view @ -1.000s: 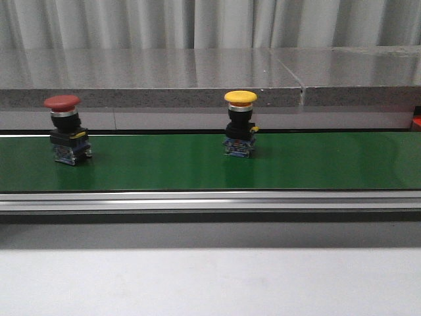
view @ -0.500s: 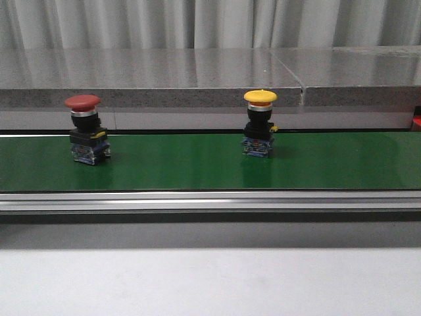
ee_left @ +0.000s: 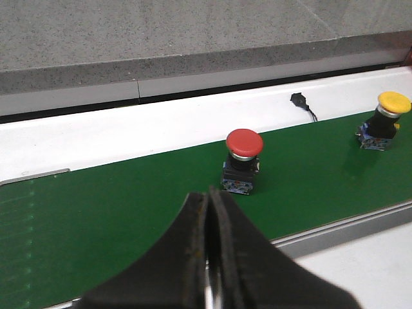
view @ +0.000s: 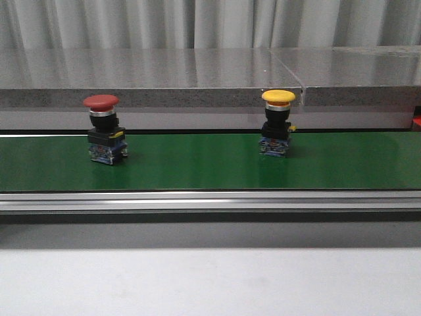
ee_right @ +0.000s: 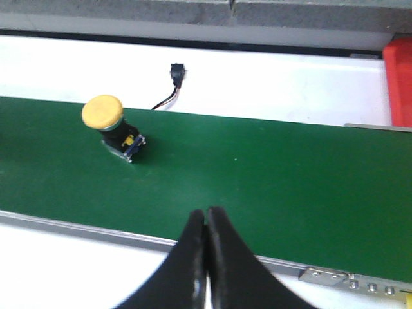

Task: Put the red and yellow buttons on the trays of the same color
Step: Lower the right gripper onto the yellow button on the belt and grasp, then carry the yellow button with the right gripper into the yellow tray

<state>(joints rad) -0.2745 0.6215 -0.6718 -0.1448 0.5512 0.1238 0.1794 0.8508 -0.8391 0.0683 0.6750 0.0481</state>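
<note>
Two pushbuttons stand upright on the green conveyor belt (view: 197, 164), both along its far edge and well apart from each other. The red button (view: 103, 130) sits toward the left end of the belt's visible stretch: red mushroom cap, silver collar, black body, and a blue-and-clear contact block at the base resting on the belt. The yellow button (view: 277, 122) stands right of the belt's middle, of the same build, with a small yellow tab showing on its right side. Neither button touches anything but the belt surface. A metal rail (view: 210, 199) runs along the belt's near edge, and a pale desk (view: 210, 280) surface lies in front of it. Behind the belt runs a grey stone ledge (view: 151, 79), with pleated curtains (view: 197, 23) beyond. The left gripper (ee_left: 209, 244) appears only in the left wrist view — its jaws are pressed together with nothing between them, positioned over the near side of the belt, apart from the red button beyond it. A small black connector with a wire (ee_right: 174, 74) lies on the white strip past the belt's far edge. The right gripper (ee_right: 206, 251) appears only in the right wrist view — jaws likewise closed tight and empty, over the belt's near edge, well apart from the yellow button. A red tray (ee_right: 399, 77) edge shows at the belt's far right end; little of it can be seen.
</note>
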